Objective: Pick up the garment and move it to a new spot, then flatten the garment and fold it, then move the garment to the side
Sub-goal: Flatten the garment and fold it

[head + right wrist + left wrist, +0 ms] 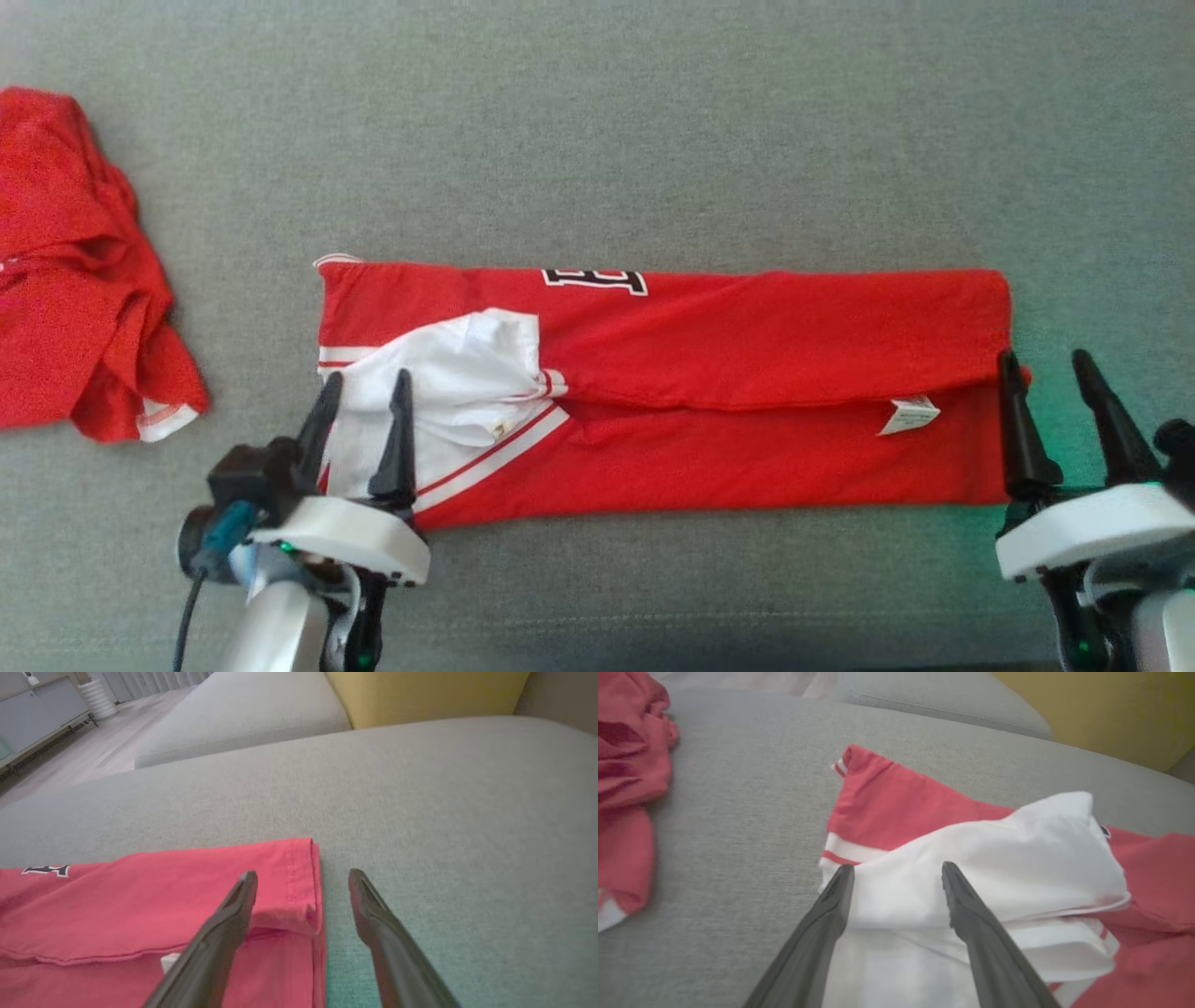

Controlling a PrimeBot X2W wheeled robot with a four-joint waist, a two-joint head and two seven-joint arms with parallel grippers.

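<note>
The garment [709, 373] is a red shirt with white sleeves and striped trim, folded into a long horizontal band on the grey cushion. Its white sleeve end [980, 868] lies at the left and its hem edge [299, 882] at the right. My left gripper [367, 390] hovers open over the white sleeve, nothing pinched between its fingers [840, 891]. At the right end my right gripper [1044, 366] stands open astride the hem edge, one finger [243, 896] above the red cloth and the other over bare cushion.
A second red garment [75, 271] lies crumpled at the far left of the grey cushion [653, 121]. A yellow cushion [420, 690] stands behind, and the floor shows beyond the sofa edge [84, 751]. A white tag [910, 413] pokes out near the hem.
</note>
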